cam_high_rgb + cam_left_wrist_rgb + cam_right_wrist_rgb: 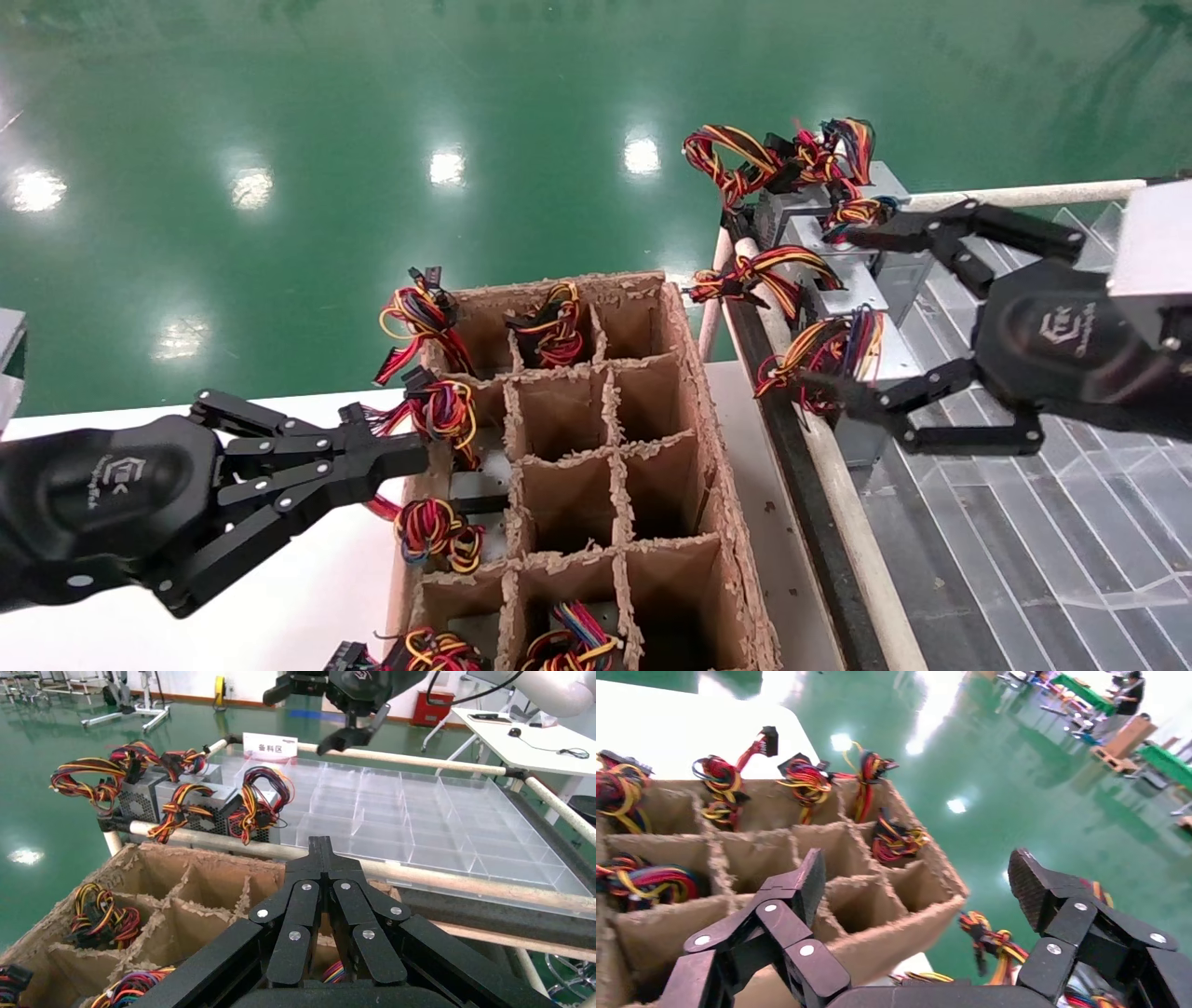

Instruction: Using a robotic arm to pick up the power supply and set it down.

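The power supply (899, 359), a silver-grey box, sits at the near end of a row on the rack's edge. Its orange, yellow, red and purple wires (824, 359) hang over the rail. My right gripper (843, 312), with the silver wrist, stands open wide, its two fingers clear of that box and holding nothing. The left wrist view shows the same box (270, 822) with its perforated side and the right gripper (337, 713) above the rack. My left gripper (410, 457) is shut and empty at the cardboard crate's left side.
A cardboard crate (596, 410) with divider cells holds several wired units on the white table (307, 596). At least three more grey boxes (843, 298) (810, 205) stand farther along the rack. A clear compartment tray (1024, 522) lies behind the white rail (838, 485).
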You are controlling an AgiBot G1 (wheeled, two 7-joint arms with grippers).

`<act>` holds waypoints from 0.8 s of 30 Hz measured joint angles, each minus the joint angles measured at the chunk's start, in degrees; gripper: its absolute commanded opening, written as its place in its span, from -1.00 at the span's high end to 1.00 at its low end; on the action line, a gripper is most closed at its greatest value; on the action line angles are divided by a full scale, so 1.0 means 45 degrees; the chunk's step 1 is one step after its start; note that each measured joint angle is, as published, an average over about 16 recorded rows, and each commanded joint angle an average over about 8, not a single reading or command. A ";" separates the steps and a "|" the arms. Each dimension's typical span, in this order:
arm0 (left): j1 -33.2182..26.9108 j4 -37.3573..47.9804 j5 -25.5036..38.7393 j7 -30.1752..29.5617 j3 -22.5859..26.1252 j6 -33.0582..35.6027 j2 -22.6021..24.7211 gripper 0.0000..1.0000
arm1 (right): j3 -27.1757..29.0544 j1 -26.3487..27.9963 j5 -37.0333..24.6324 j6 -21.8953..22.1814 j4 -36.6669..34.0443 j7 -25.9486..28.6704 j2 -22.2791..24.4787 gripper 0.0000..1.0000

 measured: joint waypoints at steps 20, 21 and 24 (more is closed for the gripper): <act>0.0000 0.0000 0.0000 0.0000 0.0000 0.0000 0.0000 -1.00 | -0.0238 -0.0847 0.1672 -0.1033 -0.0264 0.0546 -0.0539 -1.00; 0.0000 0.0000 0.0000 0.0000 0.0000 0.0000 0.0000 -1.00 | -0.0250 -0.0889 0.1754 -0.1084 -0.0277 0.0572 -0.0565 -1.00; 0.0000 0.0000 0.0000 0.0000 0.0000 0.0000 0.0000 -1.00 | -0.0285 -0.1013 0.1999 -0.1235 -0.0316 0.0652 -0.0644 -1.00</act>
